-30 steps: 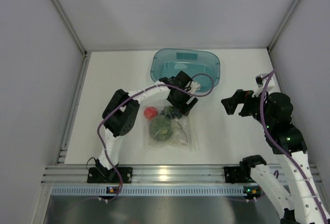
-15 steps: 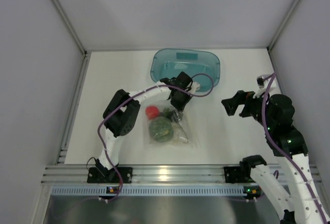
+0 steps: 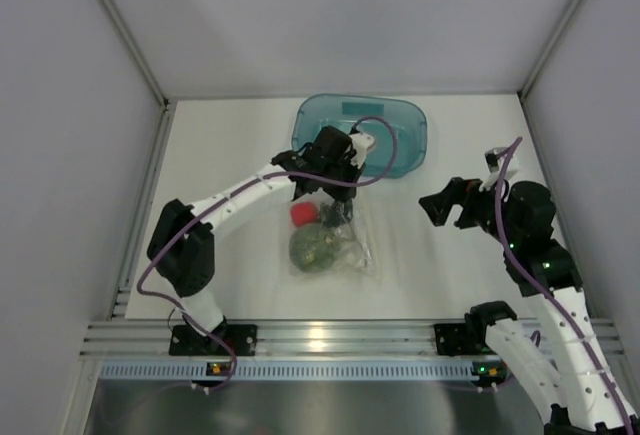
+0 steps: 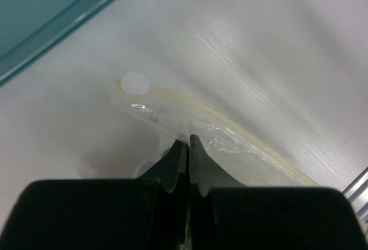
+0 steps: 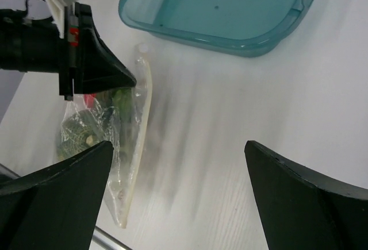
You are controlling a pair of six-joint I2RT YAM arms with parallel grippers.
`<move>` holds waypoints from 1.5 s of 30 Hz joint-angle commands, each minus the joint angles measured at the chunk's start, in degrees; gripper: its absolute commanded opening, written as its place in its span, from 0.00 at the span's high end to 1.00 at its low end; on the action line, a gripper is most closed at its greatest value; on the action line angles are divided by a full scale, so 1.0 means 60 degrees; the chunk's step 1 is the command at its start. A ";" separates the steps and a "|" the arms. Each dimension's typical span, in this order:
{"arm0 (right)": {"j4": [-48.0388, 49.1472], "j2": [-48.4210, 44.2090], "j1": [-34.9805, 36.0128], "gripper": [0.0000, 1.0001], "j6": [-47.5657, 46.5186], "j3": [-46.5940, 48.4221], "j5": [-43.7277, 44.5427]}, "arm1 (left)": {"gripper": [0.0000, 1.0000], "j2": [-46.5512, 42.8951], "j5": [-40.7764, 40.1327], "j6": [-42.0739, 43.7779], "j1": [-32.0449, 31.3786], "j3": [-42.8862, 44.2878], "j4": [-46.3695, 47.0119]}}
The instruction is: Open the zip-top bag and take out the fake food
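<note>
The clear zip-top bag [image 3: 335,247] lies on the white table just in front of the teal tray. Inside it sit the fake food pieces: a red fruit [image 3: 303,215], an olive-green leafy ball [image 3: 313,248] and a dark grape bunch [image 3: 334,219]. My left gripper [image 3: 341,211] reaches down onto the bag's far edge. In the left wrist view its fingers [image 4: 198,164] are pressed together on clear film just below the pale zip strip [image 4: 230,137]. My right gripper [image 3: 436,205] hovers to the right of the bag, open and empty, with the bag [image 5: 123,146] at its left.
The teal translucent tray [image 3: 415,135] stands at the back centre, just behind the left wrist. Grey walls close in the table on three sides. A metal rail [image 3: 330,340] runs along the near edge by the arm bases.
The left gripper has shut on the bag's far edge, and the left arm has stretched out with its elbow swung left. The bag's top has bunched up. The right gripper has drifted slightly left.
</note>
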 commanded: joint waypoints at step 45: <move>0.2632 0.4438 0.3678 1.00 -0.0670 0.2066 -0.0682 | 0.50 -0.5627 0.0765 -0.2823 0.0007 -0.4395 0.5956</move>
